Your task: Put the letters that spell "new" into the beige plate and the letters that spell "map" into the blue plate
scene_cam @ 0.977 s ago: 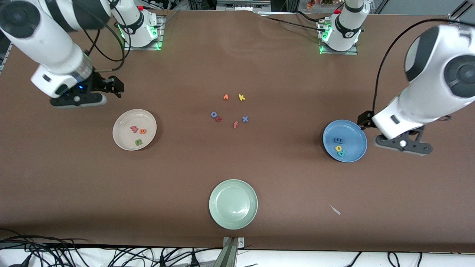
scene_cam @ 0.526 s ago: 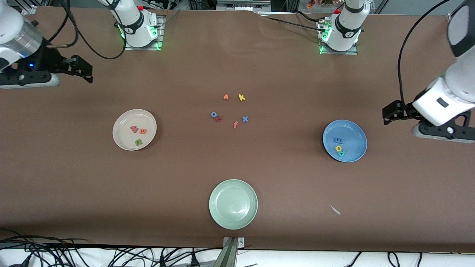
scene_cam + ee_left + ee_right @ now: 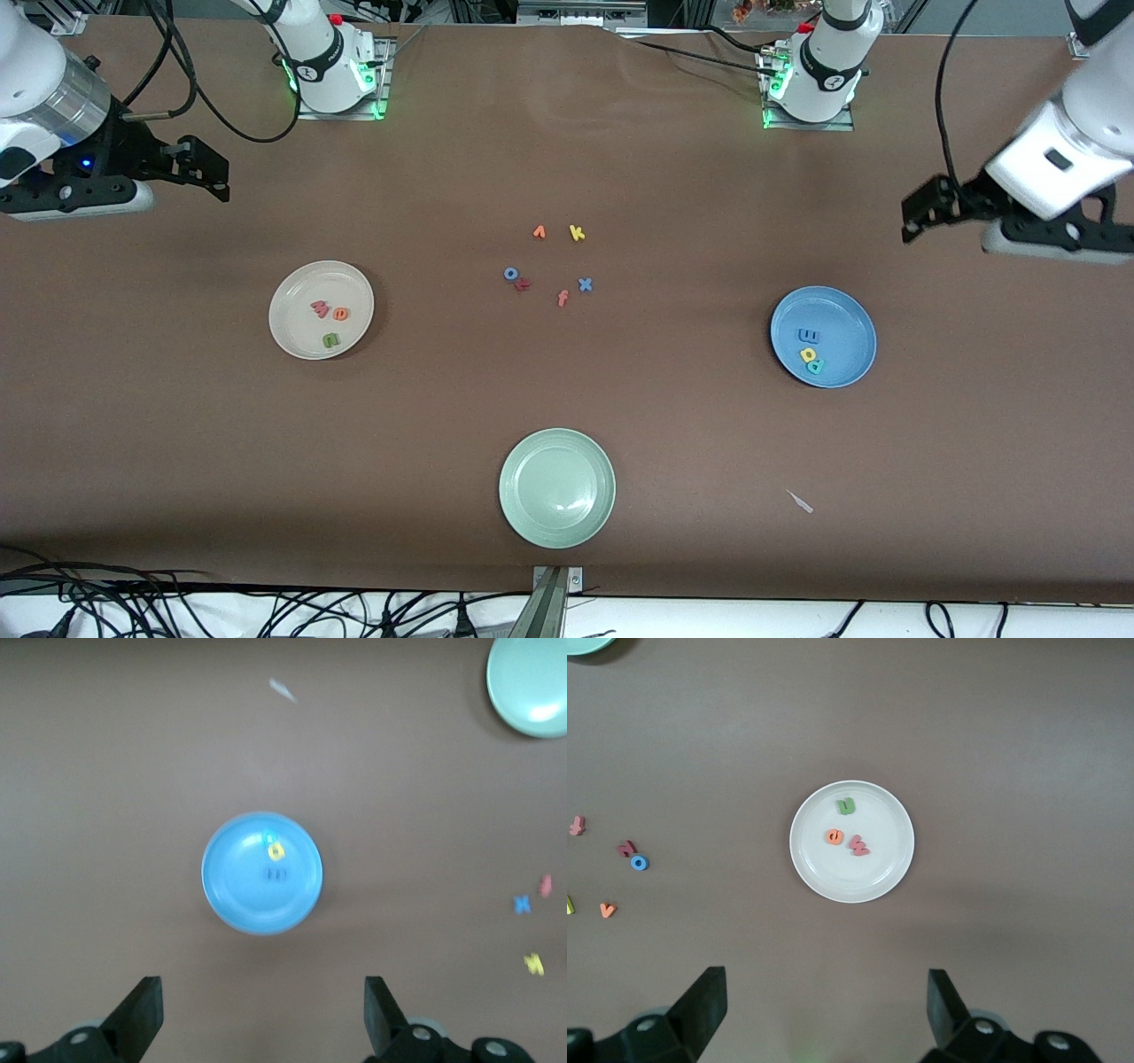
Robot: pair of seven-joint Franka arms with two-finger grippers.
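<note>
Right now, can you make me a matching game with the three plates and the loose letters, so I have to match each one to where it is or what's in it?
Things:
1. beige plate
2. blue plate
3. pale green plate
4. loose letters

Clues:
A. holds a blue m, a yellow a and a teal p
B. lie on the bare table, in the middle between the plates
C. has nothing in it, nearest the front camera
D. holds a green n, an orange e and a pinkish-red w

Pairs: 1-D, 2-A, 3-C, 4-B
</note>
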